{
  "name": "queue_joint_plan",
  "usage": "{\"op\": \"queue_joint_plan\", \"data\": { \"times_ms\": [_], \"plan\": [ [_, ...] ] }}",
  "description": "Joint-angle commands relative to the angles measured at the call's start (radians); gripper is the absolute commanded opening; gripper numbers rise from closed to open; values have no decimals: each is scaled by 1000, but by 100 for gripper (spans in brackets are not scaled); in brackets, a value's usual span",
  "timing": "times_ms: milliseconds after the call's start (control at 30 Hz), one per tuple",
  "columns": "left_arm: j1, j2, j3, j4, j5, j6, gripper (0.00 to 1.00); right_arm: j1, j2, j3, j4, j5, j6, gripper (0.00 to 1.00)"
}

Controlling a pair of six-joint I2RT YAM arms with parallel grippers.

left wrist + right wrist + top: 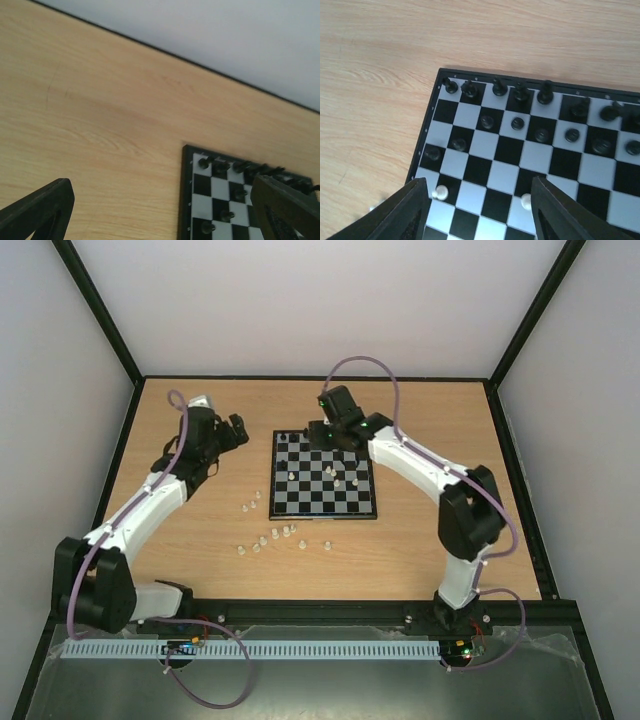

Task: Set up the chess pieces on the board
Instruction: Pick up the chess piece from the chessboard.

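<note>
Hovering over one board (503, 176), right end effector (479, 181), two chess pieces (440, 191) beneath

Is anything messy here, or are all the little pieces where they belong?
Yes. Several white chess pieces sit scattered on the table, just off the near-left corner of the board. A few more white ones stand loosely mid-board, not lined up in rows like the black pieces.

Tiny whitish chess pieces (262, 539) lie scattered beside the flat checkered board (300, 498), a few on its squares.
</note>
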State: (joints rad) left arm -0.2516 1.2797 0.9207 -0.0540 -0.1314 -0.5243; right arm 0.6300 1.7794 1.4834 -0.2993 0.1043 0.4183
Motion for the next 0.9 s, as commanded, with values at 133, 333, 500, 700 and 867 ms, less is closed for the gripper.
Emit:
{"op": "queue_joint_plan", "data": {
  "times_ms": [133,333,500,700,867],
  "plan": [
    [-52,124,68,-98,-106,13,99,67,256,278,-212,14,-72,51],
    [-61,13,-23,-65,-159,-31,99,108,362,378,-271,53,-87,39],
    [-60,-75,-73,-62,-194,-43,99,124,402,421,-302,85,-82,33],
    [-57,-98,-82,-73,-207,-44,99,125,452,458,-318,95,-75,29],
    [-54,-106,-88,-72,-209,-47,100,125,501,509,-325,111,-76,28]
  ]
}}
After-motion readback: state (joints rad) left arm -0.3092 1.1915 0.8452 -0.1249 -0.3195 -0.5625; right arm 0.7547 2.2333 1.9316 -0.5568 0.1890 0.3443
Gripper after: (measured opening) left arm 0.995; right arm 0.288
